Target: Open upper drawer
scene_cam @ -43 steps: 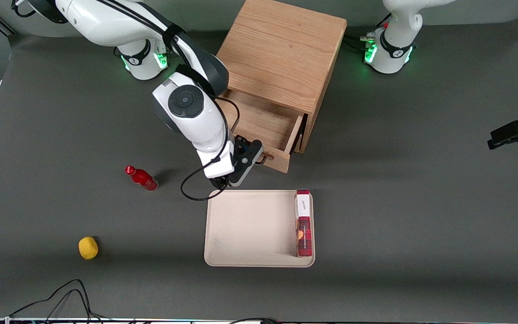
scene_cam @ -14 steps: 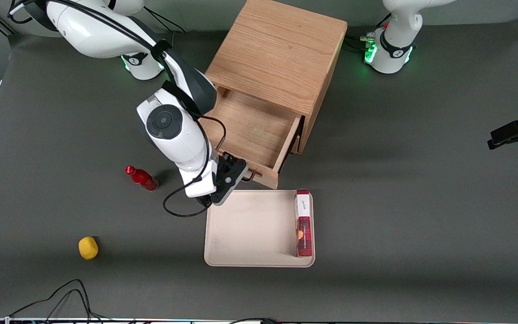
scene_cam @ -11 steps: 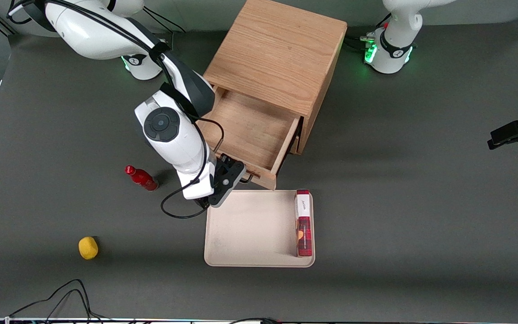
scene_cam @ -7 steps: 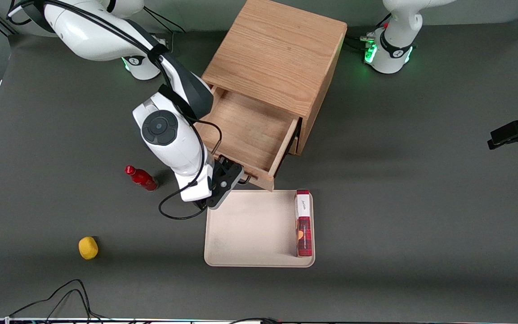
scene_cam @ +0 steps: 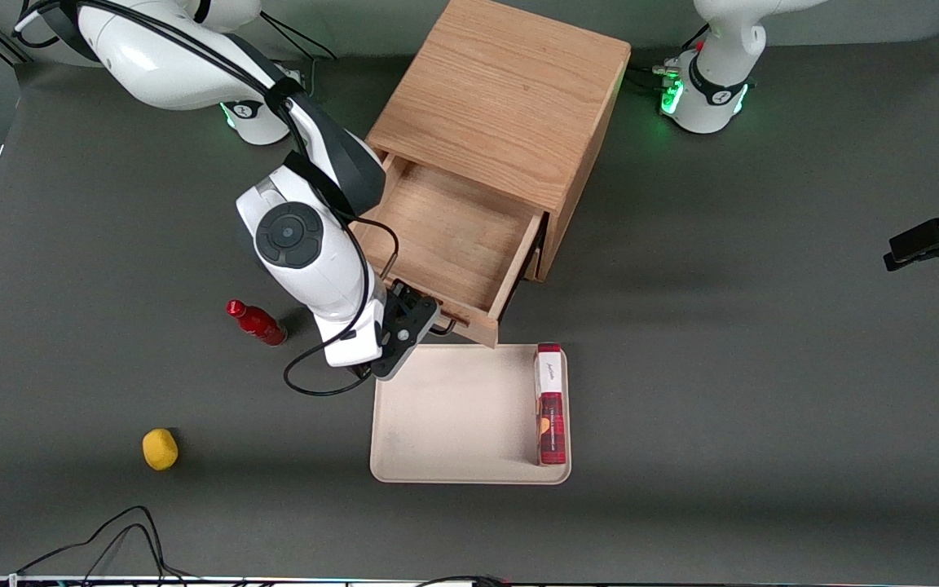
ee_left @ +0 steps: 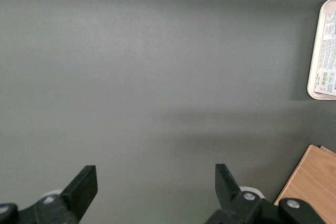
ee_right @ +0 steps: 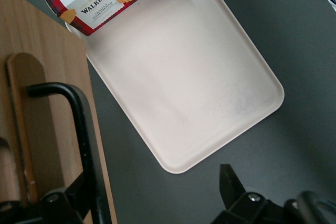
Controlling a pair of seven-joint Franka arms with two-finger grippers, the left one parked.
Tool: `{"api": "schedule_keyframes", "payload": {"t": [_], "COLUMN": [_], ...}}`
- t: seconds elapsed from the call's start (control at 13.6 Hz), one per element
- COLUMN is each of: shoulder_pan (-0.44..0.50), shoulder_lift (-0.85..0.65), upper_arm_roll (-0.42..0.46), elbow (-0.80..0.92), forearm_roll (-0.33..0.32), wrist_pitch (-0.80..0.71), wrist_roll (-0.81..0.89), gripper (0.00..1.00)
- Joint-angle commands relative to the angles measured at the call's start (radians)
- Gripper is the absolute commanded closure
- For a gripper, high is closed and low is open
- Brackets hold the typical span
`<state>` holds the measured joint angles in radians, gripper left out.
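Note:
The upper drawer (scene_cam: pixel 447 238) stands pulled well out of the oak cabinet (scene_cam: pixel 504 91), and its plain wooden box shows nothing inside. Its front (ee_right: pixel 47 103) carries a thin black bar handle (ee_right: pixel 84 135) over a wooden rail (ee_right: pixel 21 119). My gripper (scene_cam: pixel 434 323) is at that handle, at the drawer's corner nearest the front camera. In the right wrist view the gripper (ee_right: pixel 152 195) is open, its fingers wide apart. The handle bar runs just inside one finger (ee_right: pixel 65 200). The lower drawer is hidden under the upper one.
A beige tray (scene_cam: pixel 445 412) lies just in front of the drawer, nearer the front camera, with a red biscuit box (scene_cam: pixel 551 405) on edge in it. A red bottle (scene_cam: pixel 257 322) and a yellow lump (scene_cam: pixel 160 449) lie toward the working arm's end. Cables (scene_cam: pixel 111 538) trail at the near edge.
The drawer has slid farther out of the cabinet with the gripper at its handle, mostly before the last second. Over the last second both crept slightly more toward the tray.

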<state>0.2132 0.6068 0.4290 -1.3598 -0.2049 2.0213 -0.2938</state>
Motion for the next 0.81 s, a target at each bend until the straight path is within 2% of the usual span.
{"api": "schedule_keyframes", "payload": {"t": [0.0,0.73], "shoulder_pan": [0.009,0.046], "shoulder_lift": [0.016,0.002], "upper_arm_roll": [0.005,0.019], "elbow": [0.060,0.169], "forearm_roll": [-0.024,0.006], "wrist_pitch": [-0.050,-0.248], "wrist_roll": [-0.013,-0.013], "gripper": [0.00,0.00]}}
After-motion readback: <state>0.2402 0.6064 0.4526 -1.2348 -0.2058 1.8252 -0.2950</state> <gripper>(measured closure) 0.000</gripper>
